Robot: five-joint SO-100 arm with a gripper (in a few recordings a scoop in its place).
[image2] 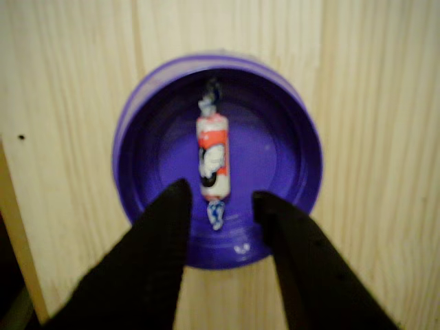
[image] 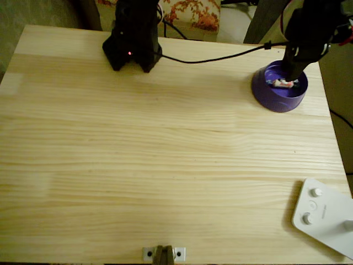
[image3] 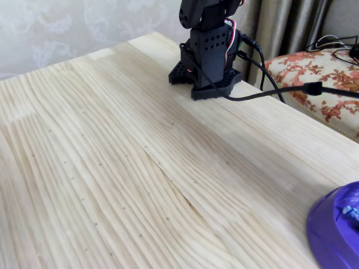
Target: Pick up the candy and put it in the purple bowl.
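Candy (image2: 213, 162) below open hand (image2: 220, 199) fingertips

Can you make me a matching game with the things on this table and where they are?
Things:
1. candy
2. purple bowl
3. end effector
4. white gadget

Places:
A. table corner, far from the bowl
B. lying inside the bowl
C. open, above the bowl
D. on the wooden table, near its edge

Pairs: 1-B, 2-D, 3-C, 4-A
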